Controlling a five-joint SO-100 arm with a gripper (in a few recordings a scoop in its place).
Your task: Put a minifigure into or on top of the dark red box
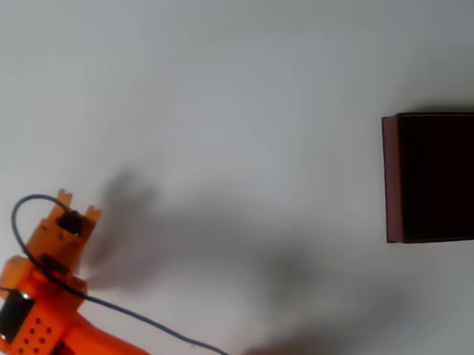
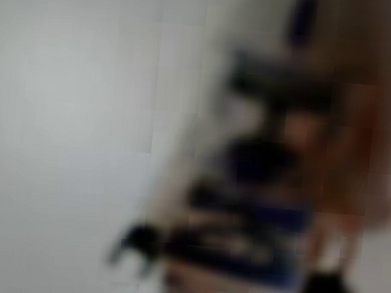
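Observation:
The dark red box (image 1: pixel 436 177) lies at the right edge of the overhead view, open side up, its inside nearly black. My orange gripper (image 1: pixel 76 208) is far to the left of it, low at the table's left side, with its jaws close together. In the wrist view the minifigure (image 2: pixel 260 193) looms very close and badly blurred, dark with blue bands and black hands. It rests against an orange-brown finger (image 2: pixel 369 155) on its right, and the gripper appears shut on it. From overhead the gripper hides the figure.
The white table (image 1: pixel 232 82) stretches bare between the gripper and the box. A dark cable (image 1: pixel 141 316) trails from the arm toward the bottom edge. Soft shadows lie right of the gripper.

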